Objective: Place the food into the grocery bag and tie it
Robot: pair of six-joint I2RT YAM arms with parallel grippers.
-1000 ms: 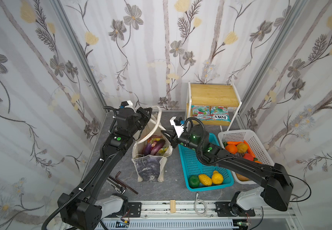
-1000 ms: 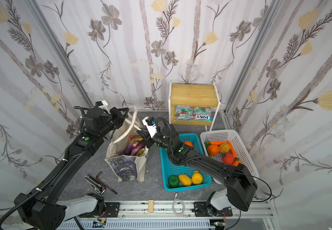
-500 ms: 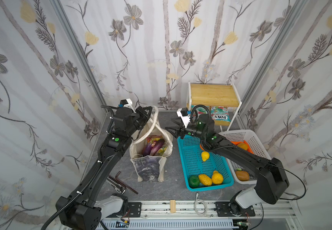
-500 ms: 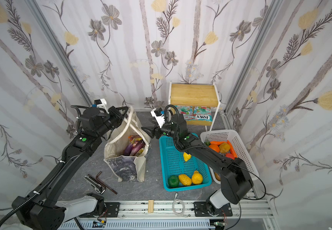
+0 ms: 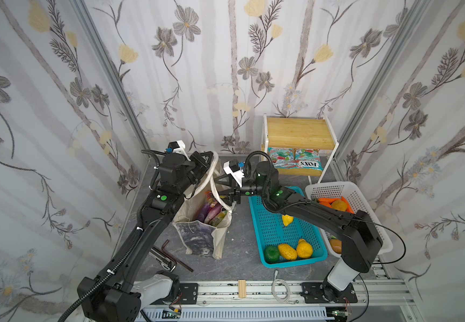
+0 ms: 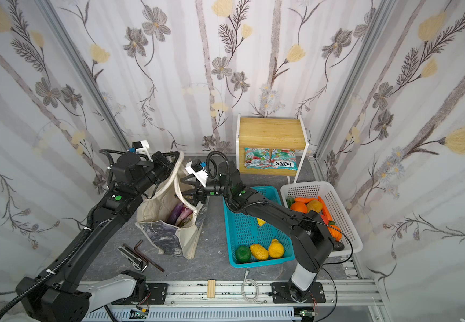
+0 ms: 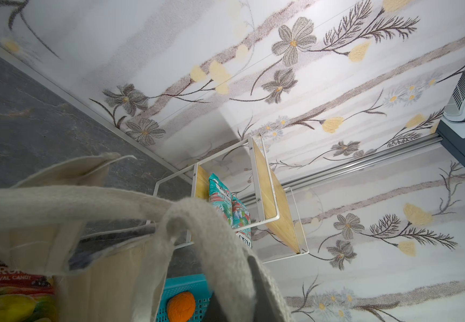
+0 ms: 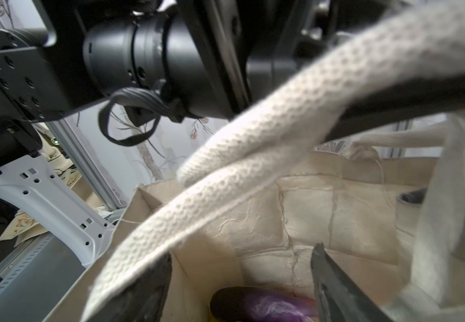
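The grocery bag [image 5: 197,239] [image 6: 164,239] stands open on the grey floor left of centre. Inside it lies food: a purple eggplant [image 5: 207,212] [image 8: 262,306] and snack packets [image 5: 218,217]. My left gripper [image 5: 206,167] [image 7: 234,292] is above the bag's far rim, shut on a cream handle [image 7: 197,223] and holding it up. My right gripper [image 5: 221,189] [image 8: 239,290] is at the bag's right rim, open over the mouth. The other handle strap [image 8: 253,156] lies across one of its fingers [image 8: 147,292]. Nothing is clamped between its jaws.
A teal basket [image 5: 256,223] right of the bag holds yellow fruits [image 5: 295,249] and a green one [image 5: 271,252]. A white basket [image 5: 365,195] with orange produce sits further right. A wooden shelf [image 5: 298,133] with candy packets [image 5: 295,161] stands at the back. Allen keys [image 5: 170,251] lie front left.
My right gripper has opened wide; it drew back towards the teal basket, then came back to the bag's mouth. The left gripper has kept the handle up, hardly moving.
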